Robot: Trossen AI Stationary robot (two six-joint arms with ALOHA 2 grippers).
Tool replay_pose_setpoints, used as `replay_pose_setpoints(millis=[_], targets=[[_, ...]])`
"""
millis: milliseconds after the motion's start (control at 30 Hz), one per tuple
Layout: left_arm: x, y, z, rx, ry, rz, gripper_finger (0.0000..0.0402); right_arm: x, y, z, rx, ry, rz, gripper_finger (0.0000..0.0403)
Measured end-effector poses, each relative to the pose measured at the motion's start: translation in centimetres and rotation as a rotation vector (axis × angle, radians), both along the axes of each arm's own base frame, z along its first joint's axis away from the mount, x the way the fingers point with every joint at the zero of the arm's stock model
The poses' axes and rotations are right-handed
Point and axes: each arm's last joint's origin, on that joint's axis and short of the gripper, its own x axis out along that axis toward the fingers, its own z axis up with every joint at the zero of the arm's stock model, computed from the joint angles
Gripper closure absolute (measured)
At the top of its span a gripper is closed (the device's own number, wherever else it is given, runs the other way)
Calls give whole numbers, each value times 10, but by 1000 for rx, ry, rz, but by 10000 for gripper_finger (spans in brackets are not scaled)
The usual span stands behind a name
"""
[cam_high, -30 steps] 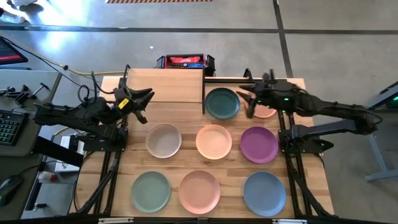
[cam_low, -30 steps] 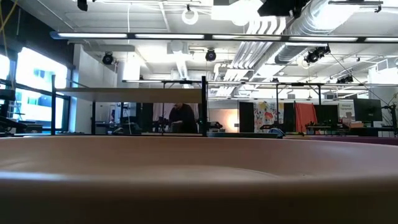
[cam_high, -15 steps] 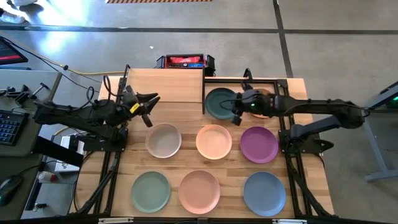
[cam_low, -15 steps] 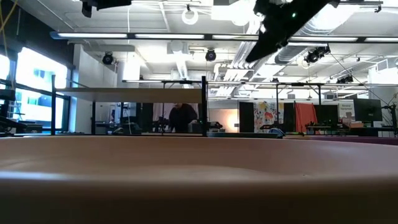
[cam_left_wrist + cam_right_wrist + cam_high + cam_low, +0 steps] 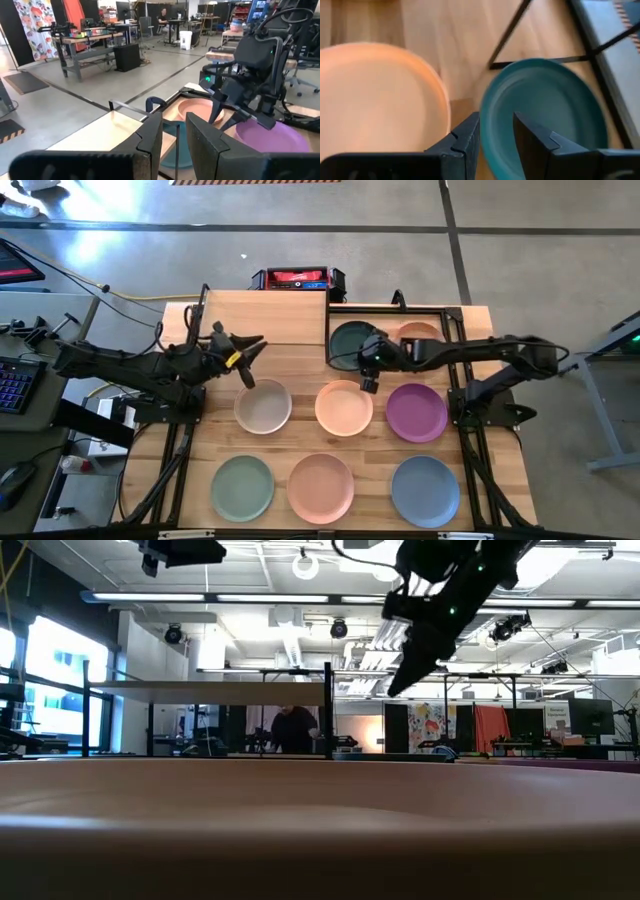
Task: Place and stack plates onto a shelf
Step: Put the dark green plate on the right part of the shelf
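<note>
Both pairs of jaws stood slightly parted and empty. The right gripper (image 5: pixel 366 372) hovered at the teal plate (image 5: pixel 350 343) beside the shelf (image 5: pixel 270 320), apparently approaching; next it needed to clamp that rim, while the left gripper (image 5: pixel 245 360) waited near the beige plate (image 5: pixel 263 406).

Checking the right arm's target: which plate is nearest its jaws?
The teal plate: the right gripper hangs over its near edge, with the peach plate just beyond.

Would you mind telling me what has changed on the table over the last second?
The right gripper has swept leftward from over the peach plate at the back, across the teal plate, to that plate's near edge. The left gripper has edged right, toward the beige plate. Neither has taken hold of anything. All the plates and the shelf lie as before.
</note>
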Motion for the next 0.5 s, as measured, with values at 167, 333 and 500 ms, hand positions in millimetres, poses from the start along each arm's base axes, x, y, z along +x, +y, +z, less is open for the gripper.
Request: replay_pose_setpoints(millis=[167, 333, 500], targets=[[4, 0, -4, -10, 22, 1, 328, 7, 0, -18, 33, 66, 60, 297], [7, -1, -9, -4, 64, 9, 328, 12, -1, -33, 30, 128, 83, 297], [9, -1, -11, -2, 74, 12, 328, 16, -2, -47, 22, 178, 92, 297]])
